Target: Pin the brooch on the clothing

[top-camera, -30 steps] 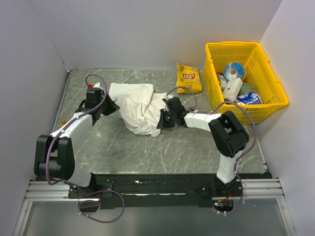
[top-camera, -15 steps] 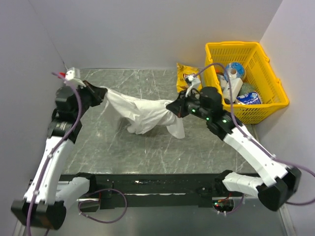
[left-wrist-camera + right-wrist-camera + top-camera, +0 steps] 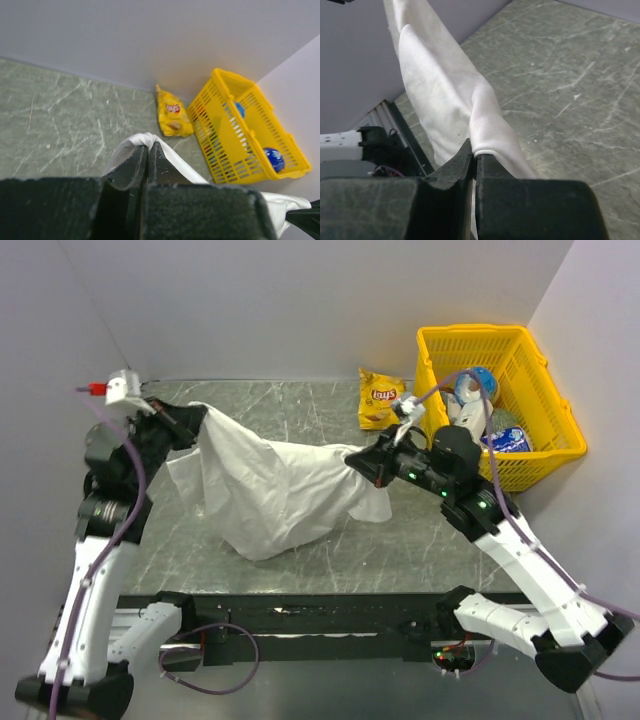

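The clothing (image 3: 270,490), a white T-shirt, hangs stretched between my two grippers above the table, and its lower edge droops down towards the marble top. My left gripper (image 3: 195,420) is shut on one end of it at the far left. In the left wrist view the left gripper (image 3: 148,145) pinches a fold of the clothing (image 3: 186,167). My right gripper (image 3: 358,462) is shut on the other end near the middle. The right wrist view shows the right gripper (image 3: 474,150) clamping a hem of the clothing (image 3: 445,85). The brooch is not in view.
A yellow basket (image 3: 545,405) holding several items stands at the back right, also in the left wrist view as the basket (image 3: 227,145). A yellow crisp bag (image 3: 383,400) lies beside it near the back wall. Grey walls close in the table on three sides.
Both arms have risen and drawn apart. The T-shirt, which lay bunched on the table, is now lifted and spread out between the two grippers.
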Action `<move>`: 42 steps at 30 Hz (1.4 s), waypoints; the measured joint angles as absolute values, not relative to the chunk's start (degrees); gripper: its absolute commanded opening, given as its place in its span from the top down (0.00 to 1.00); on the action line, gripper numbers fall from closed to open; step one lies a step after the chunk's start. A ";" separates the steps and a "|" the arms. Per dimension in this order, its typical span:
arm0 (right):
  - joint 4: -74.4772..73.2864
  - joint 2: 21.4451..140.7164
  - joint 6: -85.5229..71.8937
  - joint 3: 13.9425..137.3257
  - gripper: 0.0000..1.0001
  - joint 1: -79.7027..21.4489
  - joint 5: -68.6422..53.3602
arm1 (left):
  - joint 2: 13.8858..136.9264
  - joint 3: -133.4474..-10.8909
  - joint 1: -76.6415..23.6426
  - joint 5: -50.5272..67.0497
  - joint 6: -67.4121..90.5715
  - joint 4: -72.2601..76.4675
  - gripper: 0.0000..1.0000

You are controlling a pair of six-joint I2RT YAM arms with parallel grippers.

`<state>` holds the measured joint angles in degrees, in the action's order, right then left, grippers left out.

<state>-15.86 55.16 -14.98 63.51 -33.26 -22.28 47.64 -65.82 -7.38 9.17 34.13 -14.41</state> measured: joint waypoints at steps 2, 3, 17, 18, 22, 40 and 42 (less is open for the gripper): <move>-15.20 58.30 -14.31 63.51 0.96 -33.17 -20.80 | 51.81 -65.82 -7.38 9.15 34.15 -14.35 0.99; -14.76 60.31 -14.02 63.51 0.95 -33.04 -20.29 | 54.28 -65.82 -7.38 9.13 34.17 -14.28 0.99; -11.29 100.73 -13.02 80.51 0.01 -23.92 -15.77 | 84.47 -69.04 -6.76 4.60 35.38 -13.32 0.18; -10.98 100.68 -12.38 82.15 0.00 -24.01 -15.22 | 85.60 -70.04 -6.66 4.75 35.38 -13.02 0.15; -10.26 96.33 -10.35 83.42 0.00 -25.61 -12.12 | 86.13 -71.24 -6.50 4.86 35.29 -12.03 0.09; -16.21 74.54 -20.27 54.68 0.00 -24.62 -5.61 | 75.09 -56.16 -43.92 -7.60 32.21 -12.34 0.20; -16.60 73.41 -20.78 54.68 0.00 -23.09 -5.54 | 78.15 -56.16 -48.75 -10.52 32.38 -12.69 0.20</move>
